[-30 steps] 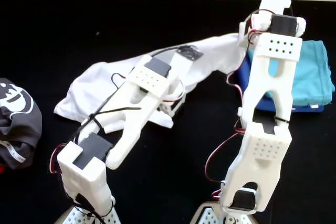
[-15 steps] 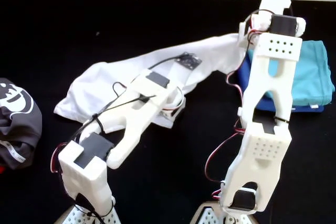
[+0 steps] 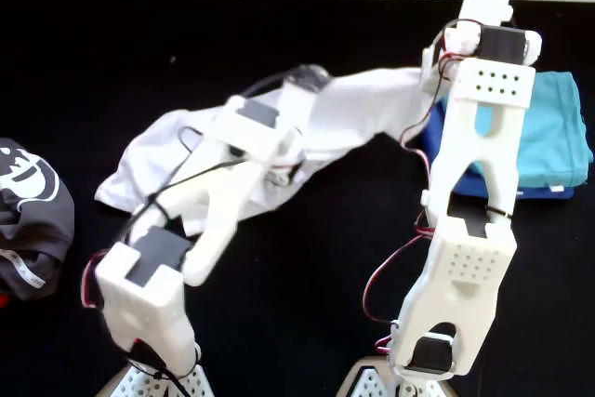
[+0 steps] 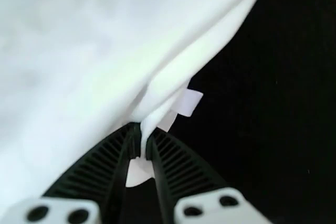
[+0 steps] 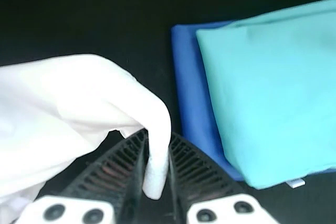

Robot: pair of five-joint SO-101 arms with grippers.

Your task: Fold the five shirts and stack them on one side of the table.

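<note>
Over the bench centre: the white shirt (image 3: 363,104) hangs stretched between two grips. Its right end is raised and its left part lies crumpled on the bench (image 3: 307,304).
Left grip: the left jaws are clenched on a pinch of the white shirt's edge, just beside a small sewn tag (image 4: 188,102). Cloth is trapped between them.
Right grip: the right jaws are clenched on a rolled corner of the white shirt at the far right, just left of the stack.
Reason for hold: two grips well apart draw the cloth taut. This is judged to be preparation for laying it flat before folding.
Stack: the teal shirt (image 3: 558,132) lies folded on the blue shirt (image 3: 432,160) at the right side of the bench. A blue margin shows along the left and near edges.
Waiting item: the dark shirt (image 3: 28,202) lies unfolded at the left edge, well apart from the rest.
Progress: judged part done, with two shirts stacked, one in hand and the dark one untouched.
Caution: each grip takes only a narrow pinch, so extra tension could pull the cloth free. The raised right end sits close to the stack and could disturb it.
</note>
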